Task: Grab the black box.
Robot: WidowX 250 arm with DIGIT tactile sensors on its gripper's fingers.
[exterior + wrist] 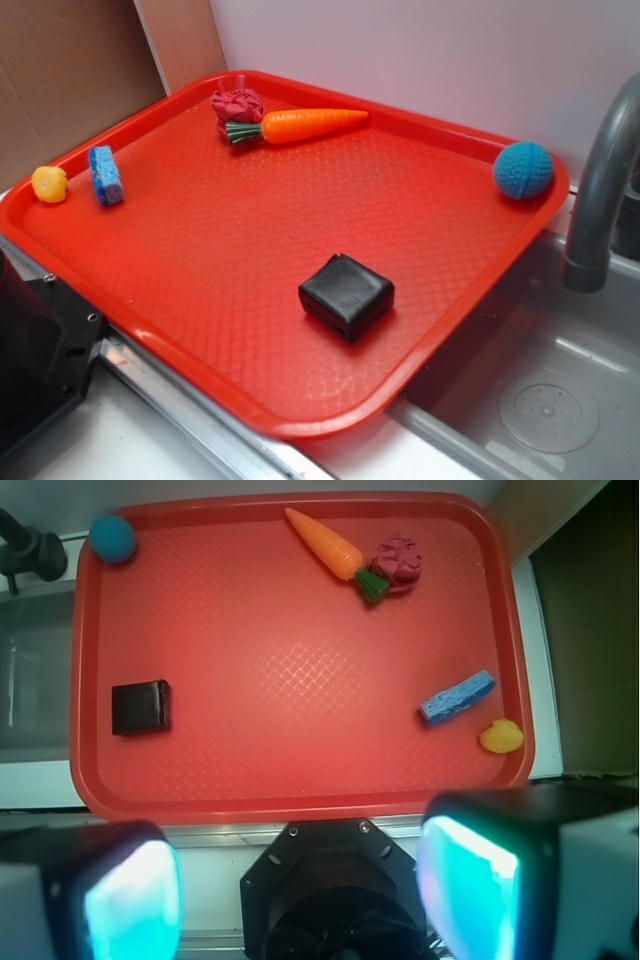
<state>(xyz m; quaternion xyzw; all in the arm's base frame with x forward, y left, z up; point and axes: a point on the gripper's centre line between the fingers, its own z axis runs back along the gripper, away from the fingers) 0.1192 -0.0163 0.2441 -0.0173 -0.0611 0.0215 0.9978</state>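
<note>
Looking at it, nothing's been grabbed yet: the fingers (300, 895) are spread wide and empty, held high over the tray's near edge. The small matte black box (140, 707) sits well ahead, off left. A descent there is needed next.

Red textured tray (200, 290) resting across a sink edge. Lying directly on it: black box (346, 294) near the front; blue ball (523, 169); carrot (300, 125) touching a crumpled red cloth (238, 104); blue sponge (105, 176); yellow duck (49, 184).
</note>
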